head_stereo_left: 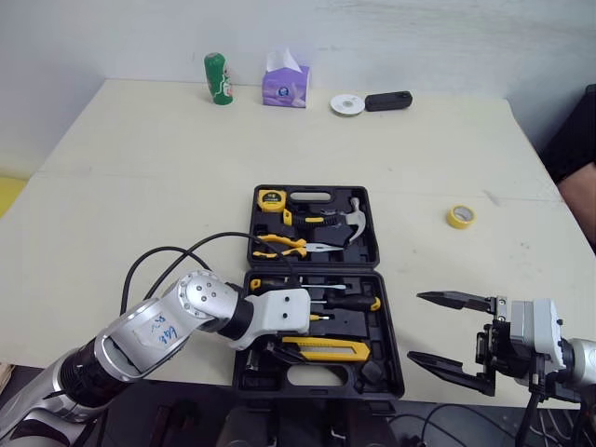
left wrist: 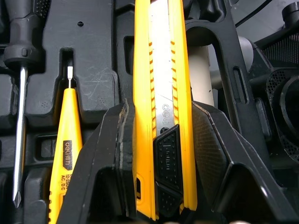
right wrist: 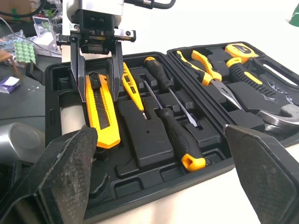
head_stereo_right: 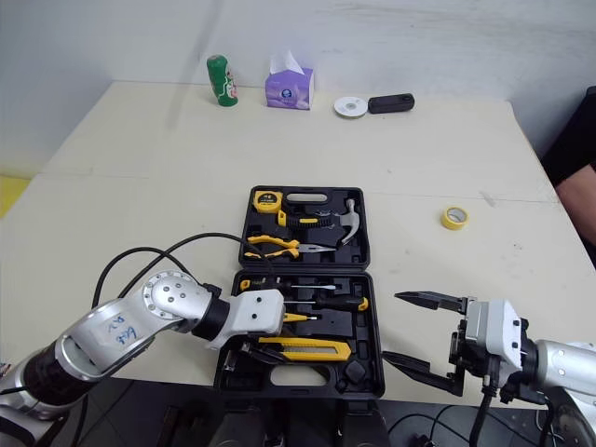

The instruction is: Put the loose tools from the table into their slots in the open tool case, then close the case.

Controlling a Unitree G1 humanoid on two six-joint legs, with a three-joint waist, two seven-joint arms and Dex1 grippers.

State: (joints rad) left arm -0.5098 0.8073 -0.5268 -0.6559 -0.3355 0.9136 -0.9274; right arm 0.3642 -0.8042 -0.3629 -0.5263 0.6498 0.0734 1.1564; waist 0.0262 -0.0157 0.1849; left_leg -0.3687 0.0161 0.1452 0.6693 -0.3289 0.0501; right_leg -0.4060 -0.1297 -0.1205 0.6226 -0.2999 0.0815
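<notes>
Clamped in my left tool (right wrist: 97,93), the utility knife (right wrist: 103,121) lies in the near half of the tool case (head_stereo_left: 371,371); at 3 o'clock my right tool (head_stereo_left: 416,326) stands wide.

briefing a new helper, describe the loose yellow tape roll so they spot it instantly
On the table, look right of the open black tool case. The yellow tape roll lies alone there, a small ring, while the other yellow tools sit inside the case.
</notes>
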